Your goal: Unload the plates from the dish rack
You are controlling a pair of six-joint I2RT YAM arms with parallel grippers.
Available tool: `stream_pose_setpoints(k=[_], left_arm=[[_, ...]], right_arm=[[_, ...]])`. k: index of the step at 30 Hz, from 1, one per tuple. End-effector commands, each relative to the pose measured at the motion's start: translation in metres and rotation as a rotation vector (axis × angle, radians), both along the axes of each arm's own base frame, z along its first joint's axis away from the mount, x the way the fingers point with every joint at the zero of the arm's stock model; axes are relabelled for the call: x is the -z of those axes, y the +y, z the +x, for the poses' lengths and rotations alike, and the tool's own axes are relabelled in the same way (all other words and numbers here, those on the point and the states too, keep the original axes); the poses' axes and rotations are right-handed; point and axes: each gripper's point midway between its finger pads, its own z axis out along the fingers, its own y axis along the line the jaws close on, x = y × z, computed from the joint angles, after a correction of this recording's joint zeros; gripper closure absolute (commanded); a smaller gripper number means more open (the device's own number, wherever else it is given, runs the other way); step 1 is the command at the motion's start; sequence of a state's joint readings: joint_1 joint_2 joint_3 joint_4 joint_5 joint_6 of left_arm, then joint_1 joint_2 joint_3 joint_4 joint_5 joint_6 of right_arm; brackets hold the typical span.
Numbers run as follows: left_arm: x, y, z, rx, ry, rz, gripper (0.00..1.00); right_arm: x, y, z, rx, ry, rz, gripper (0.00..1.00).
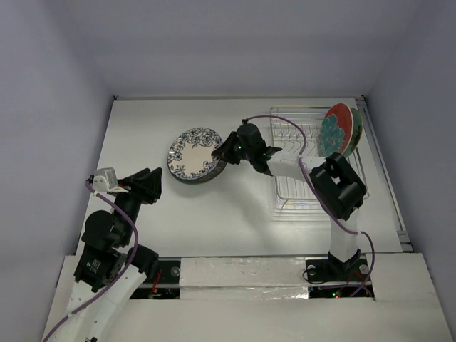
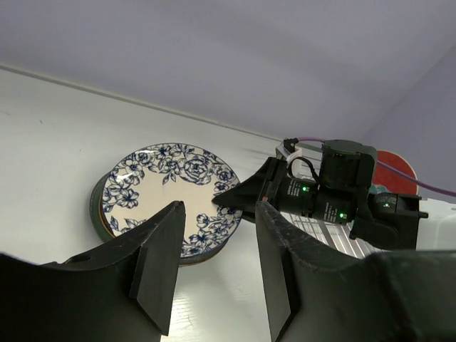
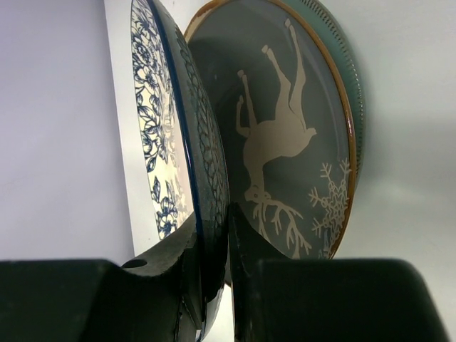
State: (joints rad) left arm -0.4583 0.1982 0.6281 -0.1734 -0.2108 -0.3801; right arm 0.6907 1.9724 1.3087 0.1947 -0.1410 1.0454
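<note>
We're seeing R gripper [image 3: 225, 229] clamping white blue-floral round plate [image 3: 160, 142] by rim; only R wrist cam is showing dark reindeer-patterned plate [image 3: 285, 128] beneath. L gripper [image 2: 217, 214] gaping wide.

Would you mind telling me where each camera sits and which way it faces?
Top external: above and behind the robot, looking down on table, dish rack and floral plate; left arm and right arm show.
Left wrist: low over the table, facing the floral plate and right gripper; the open left gripper fills the bottom.
Right wrist: at the floral plate's rim, pinched by its fingers; a reindeer plate behind.
Shared: all three show the floral plate.
</note>
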Motion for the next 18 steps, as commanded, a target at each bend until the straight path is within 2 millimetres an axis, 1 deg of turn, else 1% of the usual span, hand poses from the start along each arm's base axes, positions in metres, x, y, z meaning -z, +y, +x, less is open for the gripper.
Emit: stream_pose_setpoints(k=[1, 3, 12, 14, 15, 16, 17, 18], left_arm=[[-0.006, -0.001, 0.000, 0.003, -0.025, -0.017, 0.59], [-0.007, -0.001, 0.000, 0.003, -0.026, -0.018, 0.59], [-0.007, 0.000, -0.001, 0.003, -0.028, -0.017, 0.59], [-0.008, 0.000, -0.001, 0.003, -0.031, -0.018, 0.59], [-0.008, 0.000, -0.001, 0.003, -0.031, -0.020, 0.59], [-0.008, 0.000, -0.001, 0.003, -0.031, -0.020, 0.59], [-0.008, 0.000, -0.001, 0.003, -0.032, -0.019, 0.59], [-0.007, 0.000, -0.001, 0.003, -0.029, -0.019, 0.59]], right_arm=[[-0.074, 0.024, 0.013, -0.024, -0.163, 0.203, 0.84], [-0.068, 0.024, 0.013, -0.022, -0.154, 0.193, 0.81], [-0.053, 0.022, 0.010, -0.031, -0.129, 0.156, 0.78], [-0.048, 0.022, 0.009, -0.040, -0.122, 0.143, 0.75], [-0.042, 0.021, 0.007, -0.043, -0.105, 0.121, 0.71], [-0.042, 0.020, 0.008, -0.047, -0.115, 0.102, 0.68], [-0.035, 0.017, 0.007, -0.048, -0.095, 0.065, 0.64], [-0.033, 0.016, 0.008, -0.044, -0.094, 0.045, 0.63]])
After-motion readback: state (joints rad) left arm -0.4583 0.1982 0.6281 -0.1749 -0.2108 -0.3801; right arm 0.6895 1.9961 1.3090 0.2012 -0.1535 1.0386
